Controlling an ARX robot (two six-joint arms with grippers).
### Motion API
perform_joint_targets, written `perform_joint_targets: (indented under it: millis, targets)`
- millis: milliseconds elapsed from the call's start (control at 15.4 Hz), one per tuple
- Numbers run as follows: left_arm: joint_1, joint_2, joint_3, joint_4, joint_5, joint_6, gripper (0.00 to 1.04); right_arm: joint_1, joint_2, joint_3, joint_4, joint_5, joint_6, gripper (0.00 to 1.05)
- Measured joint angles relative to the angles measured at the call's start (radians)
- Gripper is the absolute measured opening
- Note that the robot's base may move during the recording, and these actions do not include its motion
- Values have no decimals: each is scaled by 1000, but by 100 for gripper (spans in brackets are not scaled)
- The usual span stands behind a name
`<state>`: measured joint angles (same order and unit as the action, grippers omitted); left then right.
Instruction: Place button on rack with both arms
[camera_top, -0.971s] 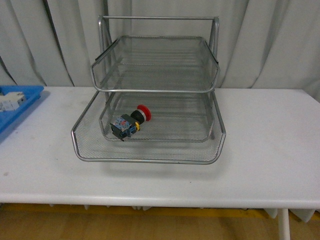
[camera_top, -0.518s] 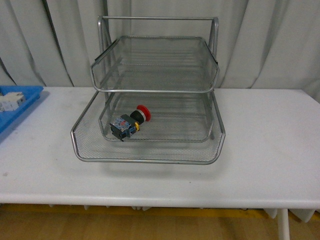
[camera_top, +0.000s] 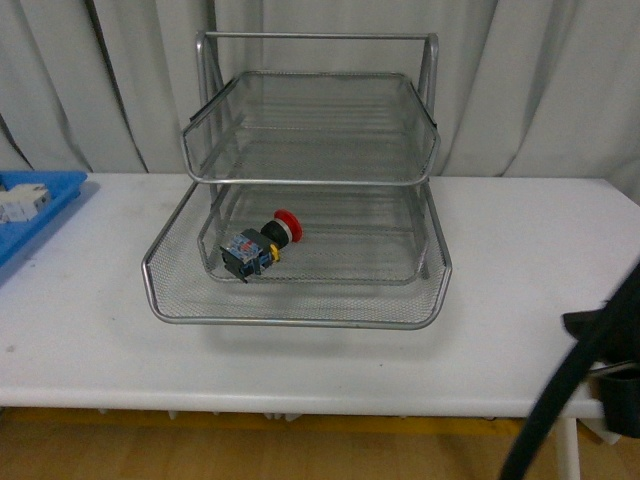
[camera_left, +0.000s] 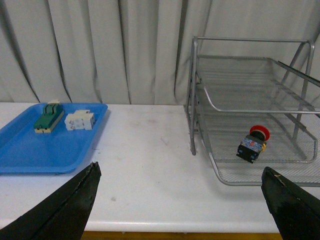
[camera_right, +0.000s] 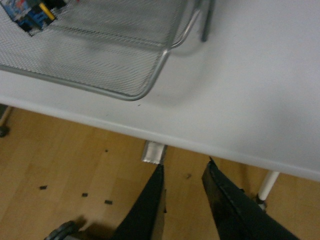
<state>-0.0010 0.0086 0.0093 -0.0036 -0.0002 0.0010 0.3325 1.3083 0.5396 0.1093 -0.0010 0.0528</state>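
— Where does the button (camera_top: 259, 243) lie?

— On its side in the lowest pulled-out tier of the wire rack (camera_top: 300, 180), red cap toward the back, on the white table (camera_top: 520, 300).

— And your claws?

— My left gripper (camera_left: 180, 200) stands wide apart, empty, facing the rack from its left, the button well ahead, beyond my right-hand fingertip (camera_left: 287, 200). My right gripper (camera_right: 182, 192) hangs above and just beyond the table's front edge, fingers narrowly parted, gripping nothing; the button sits far off at the tier's opposite corner.

— Anything else?

— A blue tray (camera_left: 45, 145) holding two small components.
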Motion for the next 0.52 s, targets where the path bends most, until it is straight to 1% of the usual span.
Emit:
perform_joint_targets:
  millis: [129, 194, 324, 453, 518]
  targets:
    - [0, 0, 0, 0, 0, 0, 98, 87, 159, 77, 4, 15, 125, 5]
    - [0, 0, 0, 0, 0, 0, 98, 121, 243, 115, 26, 28, 177, 2]
    - [0, 0, 0, 0, 0, 0, 98, 180, 380, 188, 34, 36, 258, 2]
    - [0, 0, 0, 0, 0, 0, 98, 253, 583, 375, 11, 70, 359, 2]
    - [0, 0, 0, 0, 0, 0, 98, 257, 612, 404, 16, 88, 366, 2]
